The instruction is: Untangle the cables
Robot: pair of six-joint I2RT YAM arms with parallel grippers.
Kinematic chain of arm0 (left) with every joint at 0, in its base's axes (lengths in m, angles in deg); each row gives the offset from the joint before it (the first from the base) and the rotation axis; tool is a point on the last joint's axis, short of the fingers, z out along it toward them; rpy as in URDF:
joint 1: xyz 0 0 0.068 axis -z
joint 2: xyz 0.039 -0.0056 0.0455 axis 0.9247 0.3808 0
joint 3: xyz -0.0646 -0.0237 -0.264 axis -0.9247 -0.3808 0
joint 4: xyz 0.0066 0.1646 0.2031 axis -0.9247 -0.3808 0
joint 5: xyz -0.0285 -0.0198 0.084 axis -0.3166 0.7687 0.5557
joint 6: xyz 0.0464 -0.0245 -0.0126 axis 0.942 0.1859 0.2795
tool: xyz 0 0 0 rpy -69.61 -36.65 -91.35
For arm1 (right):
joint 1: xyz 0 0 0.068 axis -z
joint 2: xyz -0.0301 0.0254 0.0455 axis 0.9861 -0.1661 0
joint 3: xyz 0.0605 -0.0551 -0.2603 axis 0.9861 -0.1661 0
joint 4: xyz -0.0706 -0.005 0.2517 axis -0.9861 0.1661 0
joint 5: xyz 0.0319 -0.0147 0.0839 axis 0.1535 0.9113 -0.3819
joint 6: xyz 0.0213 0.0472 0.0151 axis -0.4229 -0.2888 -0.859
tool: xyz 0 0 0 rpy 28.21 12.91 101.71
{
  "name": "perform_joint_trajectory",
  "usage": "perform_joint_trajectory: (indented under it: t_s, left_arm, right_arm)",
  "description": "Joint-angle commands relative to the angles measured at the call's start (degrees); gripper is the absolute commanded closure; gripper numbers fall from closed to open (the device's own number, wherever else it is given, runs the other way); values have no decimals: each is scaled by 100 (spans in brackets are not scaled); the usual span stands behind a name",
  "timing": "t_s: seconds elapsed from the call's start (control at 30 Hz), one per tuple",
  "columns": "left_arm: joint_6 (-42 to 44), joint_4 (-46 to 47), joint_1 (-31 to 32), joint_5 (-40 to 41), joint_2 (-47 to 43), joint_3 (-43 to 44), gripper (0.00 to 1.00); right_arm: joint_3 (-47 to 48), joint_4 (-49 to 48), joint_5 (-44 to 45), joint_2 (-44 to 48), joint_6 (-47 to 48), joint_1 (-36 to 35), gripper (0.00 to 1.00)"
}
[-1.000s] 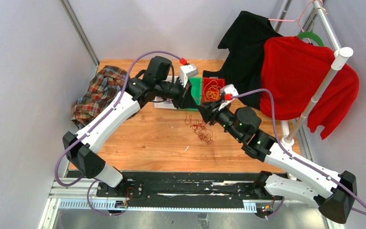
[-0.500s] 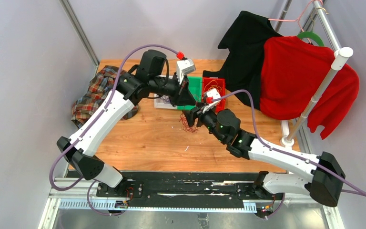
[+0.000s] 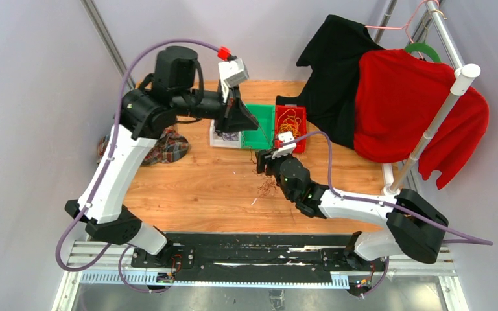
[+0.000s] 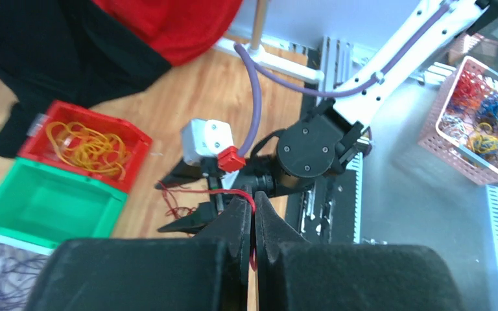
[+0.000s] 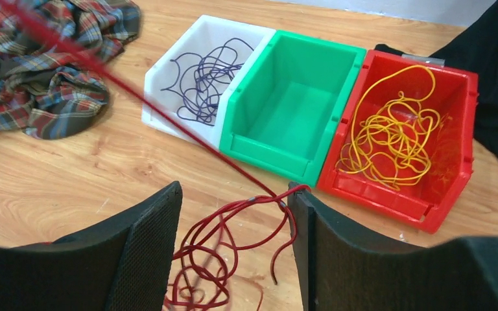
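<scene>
Dark red cables (image 3: 267, 186) hang in a loose tangle above the wooden table. One red strand (image 4: 225, 192) runs taut from the tangle up to my left gripper (image 3: 249, 123), which is raised over the bins and shut on it (image 4: 254, 202). My right gripper (image 3: 264, 159) hovers at the tangle (image 5: 240, 204) and is open (image 5: 233, 191). Loops lie between its fingers, and the strand brushes the tip of its right finger (image 5: 298, 207). Purple cables (image 5: 204, 84) rest in a white bin and yellow ones (image 5: 395, 136) in a red bin.
A white bin (image 5: 233, 23), a green bin (image 5: 266, 159) and a red bin (image 5: 389, 194) stand side by side behind the tangle. A plaid cloth (image 3: 168, 144) lies at the left. Black and red garments (image 3: 402, 103) hang on a rack at the right. A pink basket (image 4: 476, 123) sits beyond the table.
My left gripper has risen and swung back to the left, pulling the red strand taut. My right gripper has opened and moved left and nearer, down to the tangle.
</scene>
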Motion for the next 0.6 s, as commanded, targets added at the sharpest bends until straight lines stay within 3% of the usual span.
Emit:
perform_joint_trajectory:
  t_s: [0.0,0.23,0.57]
  left_arm:
    - [267,-317,-2,280,-39,1283,100]
    - [959,-221,-2,1602,198,2909,100]
    - [1796,1220,-2,3171,-261,2436,100]
  right_arm:
    - [-624,-337,481,-98,-508,-65,40]
    - [-1504,-412,605,53,-1127,-64,41]
    - [-2433,-279,721,671,-1610,-64,41]
